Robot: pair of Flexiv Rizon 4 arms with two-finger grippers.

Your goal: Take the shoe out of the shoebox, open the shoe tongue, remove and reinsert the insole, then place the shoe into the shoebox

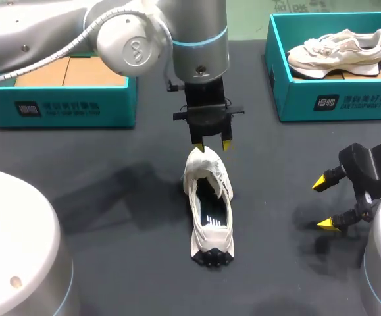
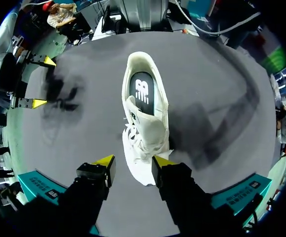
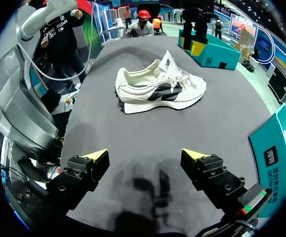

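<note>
The shoe (image 1: pixel 210 207) (image 2: pixel 145 118) (image 3: pixel 160 89) stands upright on its sole in the middle of the worktop (image 1: pixel 111 197), out of either box. Its toe points to the far edge and its studded black heel to the near edge. Its upper is off-white with dark side panels (these show best in the right wrist view). The tongue (image 3: pixel 166 63) stands up from the opening, with the laces bunched over the forefoot. The dark insole (image 1: pixel 211 209) (image 2: pixel 143 91) lies inside the shoe and carries a white mark at the heel end.

The left gripper (image 1: pixel 211 145) (image 2: pixel 133 160) hangs straight down over the toe. Its jaws are parted, with one yellow tip on each side of the toe. Both tips are in the air, clear above the toe.

The right gripper (image 1: pixel 324 204) (image 3: pixel 144 154) is near the right edge of the worktop, well apart from the shoe. Its jaws are spread wide towards the shoe's side and hold nothing.

A teal shoebox (image 1: pixel 65 105) sits at the far left corner, showing a brown floor. The other shoebox (image 1: pixel 335 99) sits at the far right corner and holds a second shoe (image 1: pixel 338 52), which lies lengthwise in it.
</note>
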